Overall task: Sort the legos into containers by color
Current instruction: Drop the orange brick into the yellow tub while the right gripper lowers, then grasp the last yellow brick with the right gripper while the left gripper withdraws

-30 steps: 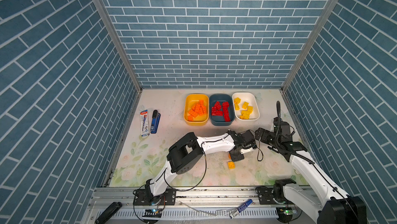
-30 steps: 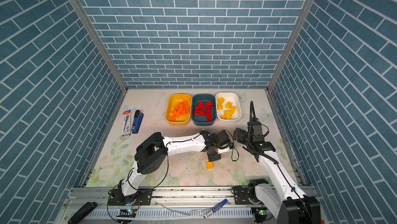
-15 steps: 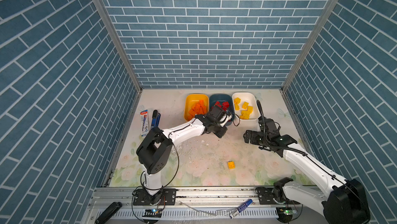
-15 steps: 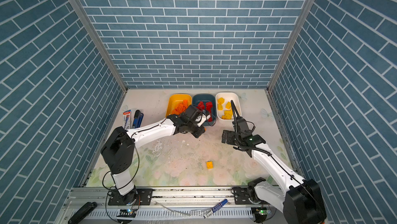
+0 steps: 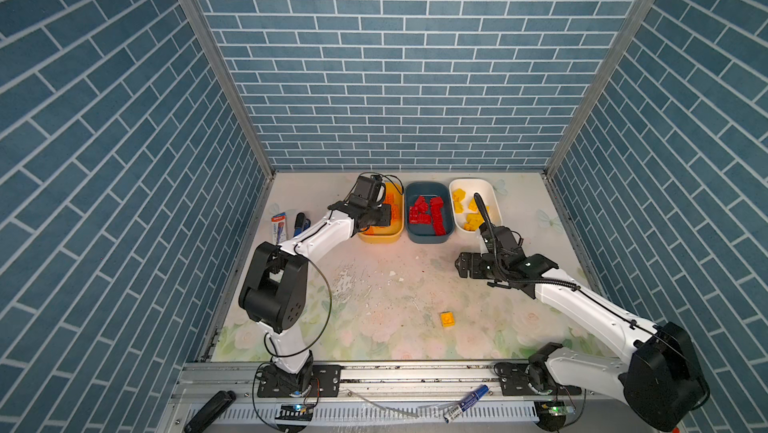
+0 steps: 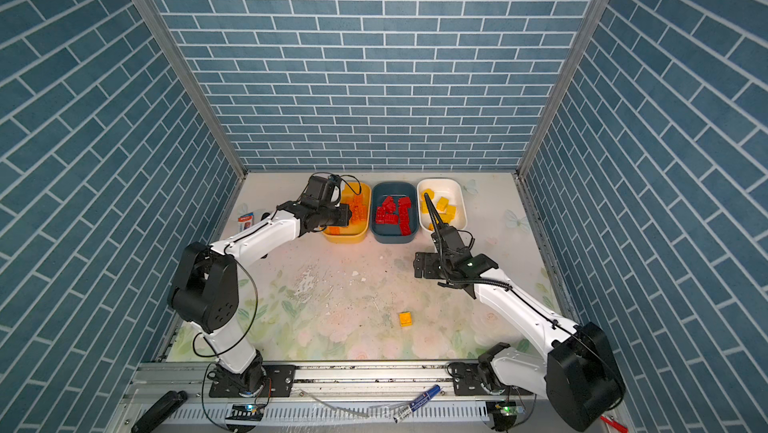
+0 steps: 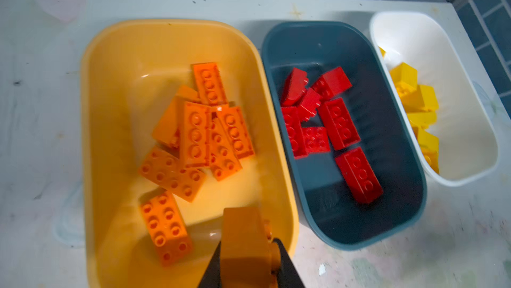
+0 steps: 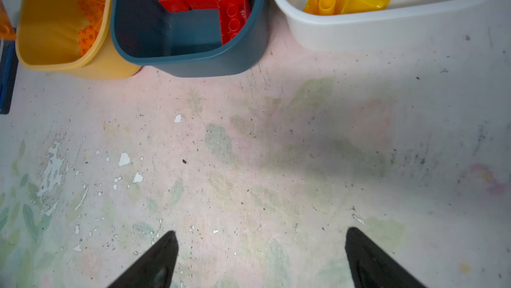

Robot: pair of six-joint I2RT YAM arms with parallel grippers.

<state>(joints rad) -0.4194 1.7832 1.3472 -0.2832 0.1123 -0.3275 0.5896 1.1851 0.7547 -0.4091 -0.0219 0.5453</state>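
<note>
Between the left gripper's (image 7: 247, 243) closed jaws sits an orange brick (image 7: 240, 223), hanging just inside the yellow tub's (image 7: 116, 93) near rim; it should move a little toward the orange pile (image 7: 193, 134) ahead, then open low so nothing bounces out

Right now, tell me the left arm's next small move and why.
Probably open the left gripper and let go. In the left wrist view it is shut on an orange brick that hangs above the yellow tub, inside its rim. That tub already holds the other orange legos, so a release should drop it among its own color.
</note>
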